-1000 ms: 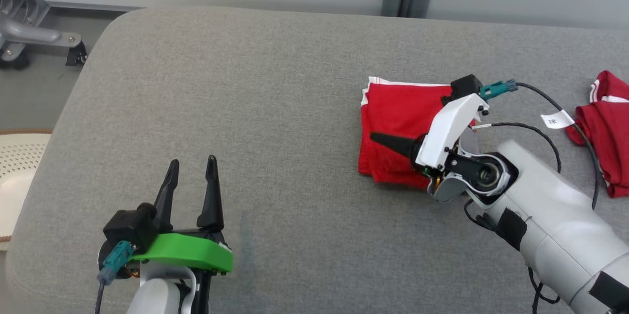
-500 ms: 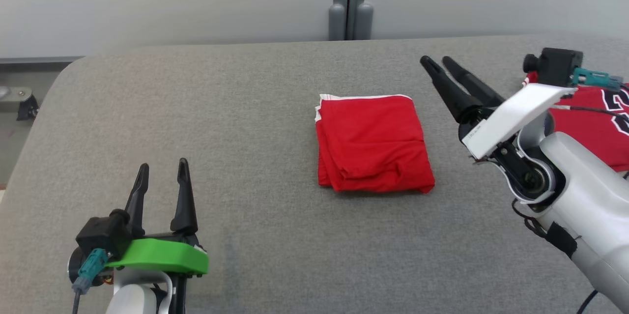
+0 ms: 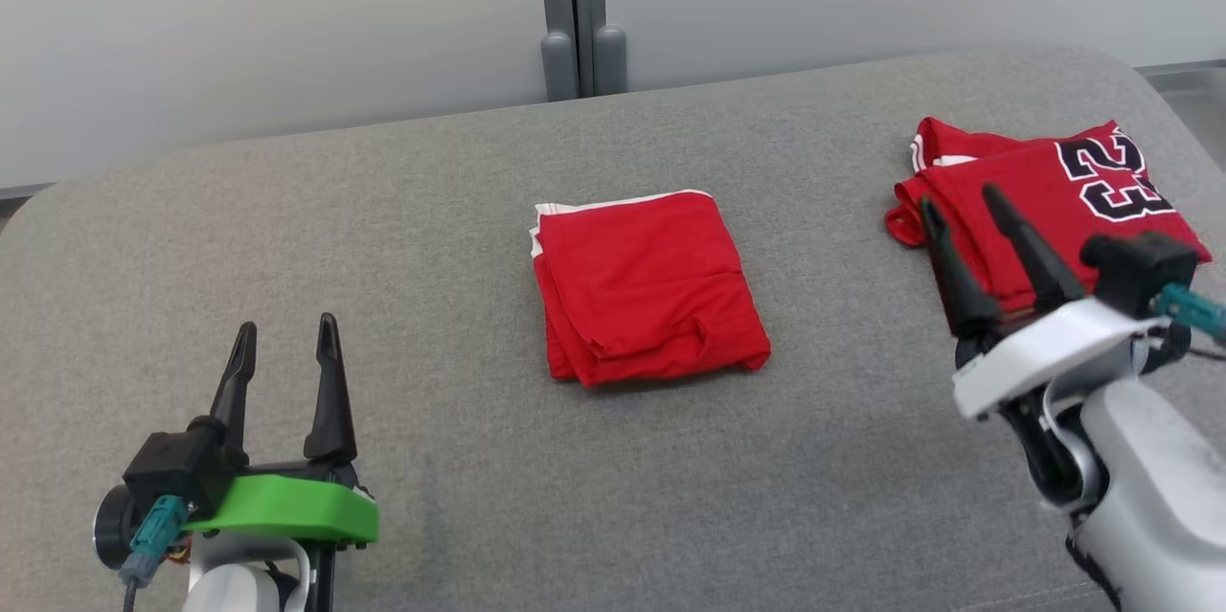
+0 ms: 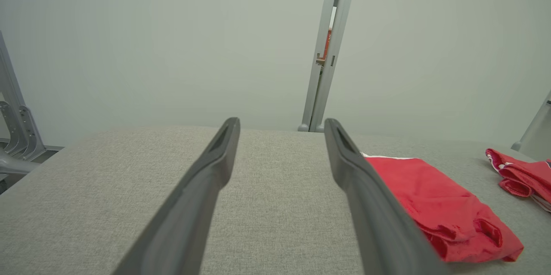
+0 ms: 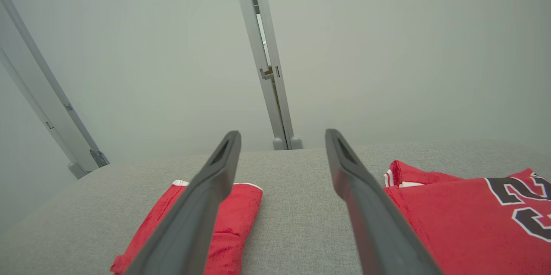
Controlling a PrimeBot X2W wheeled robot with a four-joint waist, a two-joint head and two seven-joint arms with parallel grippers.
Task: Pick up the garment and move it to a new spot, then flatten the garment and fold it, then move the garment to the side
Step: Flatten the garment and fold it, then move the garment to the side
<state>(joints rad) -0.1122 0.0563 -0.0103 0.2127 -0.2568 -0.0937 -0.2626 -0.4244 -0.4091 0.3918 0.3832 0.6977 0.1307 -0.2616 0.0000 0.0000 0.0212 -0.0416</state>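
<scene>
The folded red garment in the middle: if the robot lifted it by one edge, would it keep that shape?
Probably not. The folded red garment shows soft creases and loose layered edges, so it would likely droop and unfold. It looks thin, so probably light. Pushed across the grey fabric surface, it may bunch rather than slide.

The folded garment (image 3: 647, 286) lies mid-frame on the desk (image 3: 383, 238); a second garment (image 3: 1044, 191) lies at upper right, well apart.
</scene>
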